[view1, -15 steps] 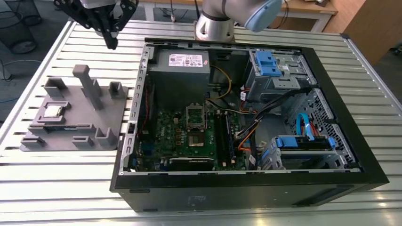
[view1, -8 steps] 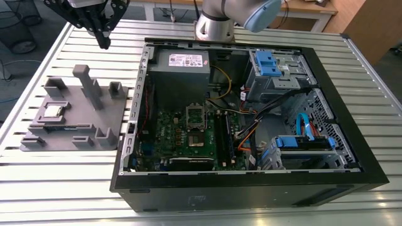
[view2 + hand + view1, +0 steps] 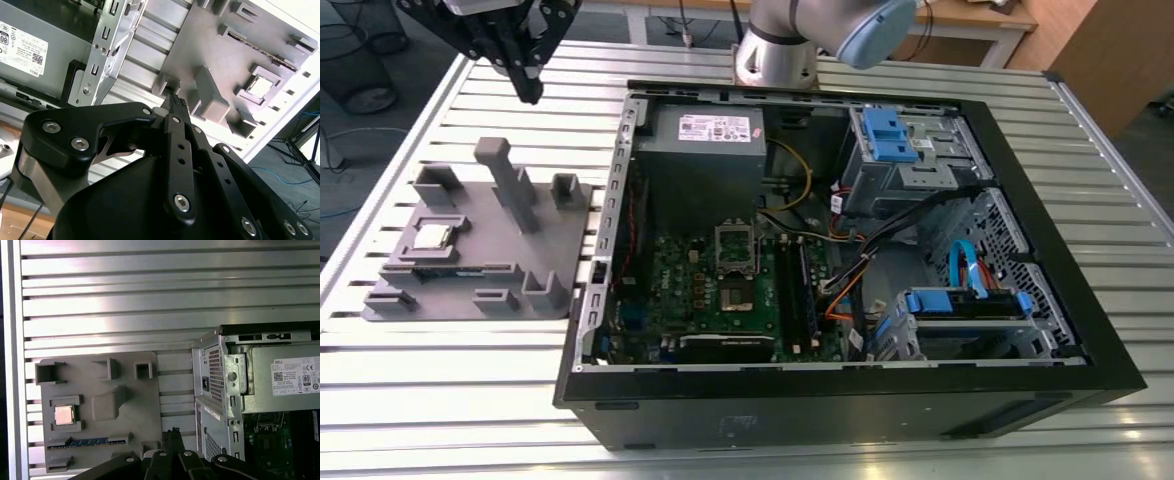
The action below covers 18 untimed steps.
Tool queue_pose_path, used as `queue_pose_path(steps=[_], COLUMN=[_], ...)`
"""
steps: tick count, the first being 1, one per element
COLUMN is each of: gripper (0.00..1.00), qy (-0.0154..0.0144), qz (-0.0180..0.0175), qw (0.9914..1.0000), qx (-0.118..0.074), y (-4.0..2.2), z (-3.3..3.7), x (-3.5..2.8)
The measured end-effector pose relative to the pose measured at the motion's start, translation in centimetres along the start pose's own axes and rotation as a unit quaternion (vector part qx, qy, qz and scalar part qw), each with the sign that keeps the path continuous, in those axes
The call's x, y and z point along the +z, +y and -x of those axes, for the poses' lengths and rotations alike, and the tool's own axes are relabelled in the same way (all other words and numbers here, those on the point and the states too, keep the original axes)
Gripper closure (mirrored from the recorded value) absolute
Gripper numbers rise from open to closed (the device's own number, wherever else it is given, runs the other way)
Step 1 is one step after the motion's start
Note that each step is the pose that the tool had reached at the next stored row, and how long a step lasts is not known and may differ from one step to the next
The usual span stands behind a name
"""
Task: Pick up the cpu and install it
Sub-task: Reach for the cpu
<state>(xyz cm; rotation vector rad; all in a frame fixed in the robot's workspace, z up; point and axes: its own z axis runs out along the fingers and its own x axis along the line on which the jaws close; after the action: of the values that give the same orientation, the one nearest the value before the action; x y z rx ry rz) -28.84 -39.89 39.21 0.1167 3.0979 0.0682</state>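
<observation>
exterior view: your end effector (image 3: 530,92) sits closed, empty, well apart from the cpu (image 3: 432,236); descending unopened risks knocking it askew.

Shiny square cpu (image 3: 64,415), flat in grey tray (image 3: 142,410)

A slatted metal table (image 3: 440,420) stands on grey floor (image 3: 347,150), a wooden desk (image 3: 981,15) behind it

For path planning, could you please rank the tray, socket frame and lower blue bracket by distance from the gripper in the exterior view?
1. tray, the exterior view's left.
2. socket frame, central.
3. lower blue bracket, the exterior view's right.
</observation>
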Motion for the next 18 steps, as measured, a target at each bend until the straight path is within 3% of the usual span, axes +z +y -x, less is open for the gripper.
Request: queue_pose_path(steps=[11, 18], gripper=[0.89, 0.89], qy=[0.0, -0.0004], qz=[0.0, 0.0001], qw=[1.0, 1.0], qx=[0.0, 0.0], y=[-0.02, -0.1], z=[-0.24, -1.27], x=[-0.01, -0.04])
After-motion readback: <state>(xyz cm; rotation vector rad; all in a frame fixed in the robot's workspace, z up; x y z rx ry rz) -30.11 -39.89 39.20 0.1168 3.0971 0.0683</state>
